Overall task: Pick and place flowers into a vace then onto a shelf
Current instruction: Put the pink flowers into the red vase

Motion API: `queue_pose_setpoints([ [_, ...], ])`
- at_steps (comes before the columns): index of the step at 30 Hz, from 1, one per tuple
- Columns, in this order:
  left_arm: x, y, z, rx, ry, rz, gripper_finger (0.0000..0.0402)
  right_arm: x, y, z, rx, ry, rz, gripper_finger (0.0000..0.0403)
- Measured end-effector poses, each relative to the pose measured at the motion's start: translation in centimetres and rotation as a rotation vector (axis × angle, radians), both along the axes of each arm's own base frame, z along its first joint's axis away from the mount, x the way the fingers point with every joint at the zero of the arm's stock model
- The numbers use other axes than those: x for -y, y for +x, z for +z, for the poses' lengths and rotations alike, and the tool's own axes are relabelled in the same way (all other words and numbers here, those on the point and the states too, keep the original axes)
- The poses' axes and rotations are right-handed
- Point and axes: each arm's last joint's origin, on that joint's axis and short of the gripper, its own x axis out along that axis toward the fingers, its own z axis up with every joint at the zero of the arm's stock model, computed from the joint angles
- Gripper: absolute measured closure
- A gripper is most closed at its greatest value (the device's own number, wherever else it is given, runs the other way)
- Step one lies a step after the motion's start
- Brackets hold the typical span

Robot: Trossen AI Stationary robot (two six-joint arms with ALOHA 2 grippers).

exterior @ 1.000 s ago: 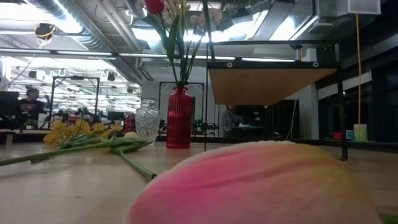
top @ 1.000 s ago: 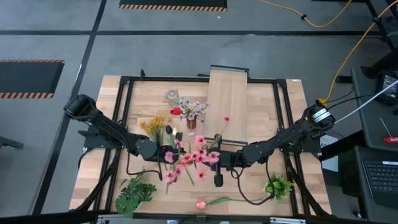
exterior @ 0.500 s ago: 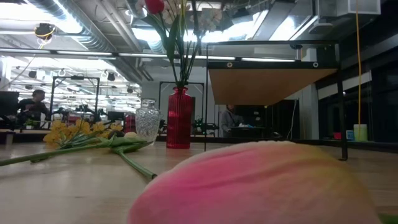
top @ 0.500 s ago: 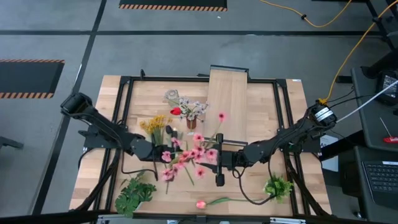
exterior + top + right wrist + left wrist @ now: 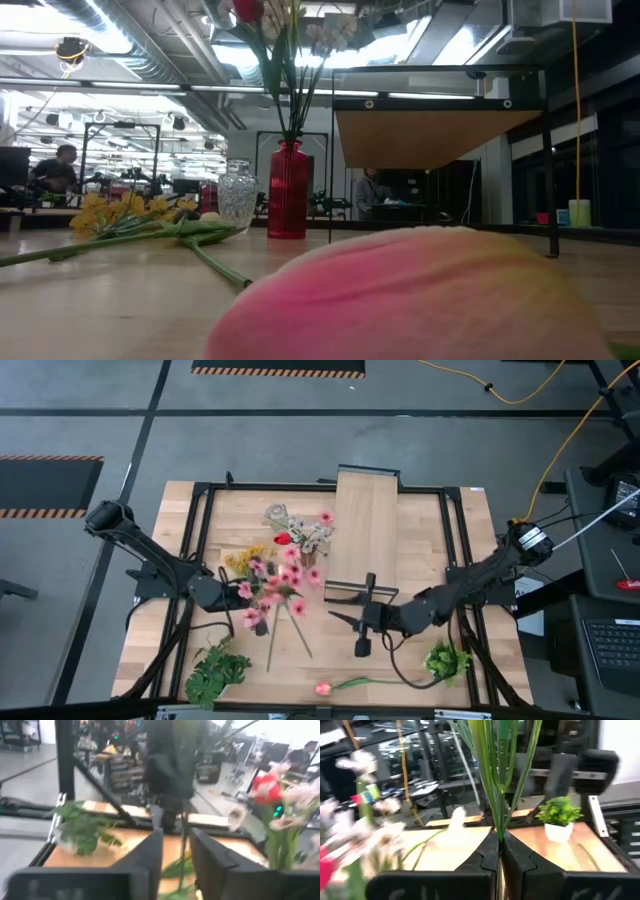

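Nearest the front table edge lies a pink tulip [image 5: 323, 688], flanked by two leafy green bunches [image 5: 214, 672]; none is in hand.

Step in hand, as judged: the left gripper [image 5: 259, 626] carries a pink blossom spray [image 5: 275, 582] toward a vase. In the left wrist view its fingers [image 5: 482, 862] are pressed together on the green stems [image 5: 496, 780], which rise straight up from the pinch. To do it well:
- Keep the pinch low on the stems and the spray upright, so the cut ends lead.
- Bring the ends over the vase mouth before descending; the blossoms are wide and could snag the flowers standing in the red vase [image 5: 306, 558].
- The clear glass vase [image 5: 237, 197] is short and will tip easily under long stems; lower slowly.

Pose: the left arm reaches from the left table edge inward, its gripper near table centre, the spray leaning toward the back. The right gripper [image 5: 360, 622] is just right of centre, near the shelf's [image 5: 365, 520] front end; its fingers [image 5: 145, 857] stand apart and hold nothing.

Farther back, yellow daisies [image 5: 240, 560] lie on the table, the glass vase sits beside the red one, and the shelf is bare.
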Motion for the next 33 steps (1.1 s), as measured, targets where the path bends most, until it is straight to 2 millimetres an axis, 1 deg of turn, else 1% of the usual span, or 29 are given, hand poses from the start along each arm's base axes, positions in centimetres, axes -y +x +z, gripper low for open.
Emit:
queue_pose_setpoints([
  [3, -0.6, -1.0, -0.6, 0.026, -0.02, 0.076, 0.0398, -0.7, -0.4, -0.5, -0.039, 0.019, 0.02, 0.0381],
  [4, -0.8, -1.2, -0.8, 0.039, -0.03, 0.105, 0.0398, -0.9, -0.5, -0.7, -0.047, 0.025, 0.024, 0.0391],
  [9, -1.3, -1.4, -2.3, 0.077, -0.061, 0.18, 0.0398, -1.3, -0.3, -1.6, -0.064, 0.045, 0.014, 0.0389],
  [12, -1.3, -0.9, -3.2, 0.05, -0.038, 0.191, 0.0398, -1.3, 0.1, -2.3, -0.083, 0.04, -0.006, 0.0399],
  [16, -0.9, -0.3, -4.0, 0.024, 0.034, 0.226, 0.0398, -0.8, 0.6, -2.9, -0.095, 0.009, -0.065, 0.0394],
  [19, -1.0, -0.1, -4.0, 0.031, 0.058, 0.284, 0.0398, -0.3, 0.9, -2.9, -0.097, 0.001, -0.085, 0.0396],
  [27, -2.1, 1.0, -4.4, 0.034, 0.085, 0.318, 0.0398, 0.4, 1.3, -2.9, -0.098, -0.001, -0.107, 0.0397],
  [33, -3.4, 1.7, -3.8, 0.087, 0.107, 0.262, 0.0398, 1.0, 1.6, -3.1, -0.117, -0.004, -0.128, 0.0401],
])
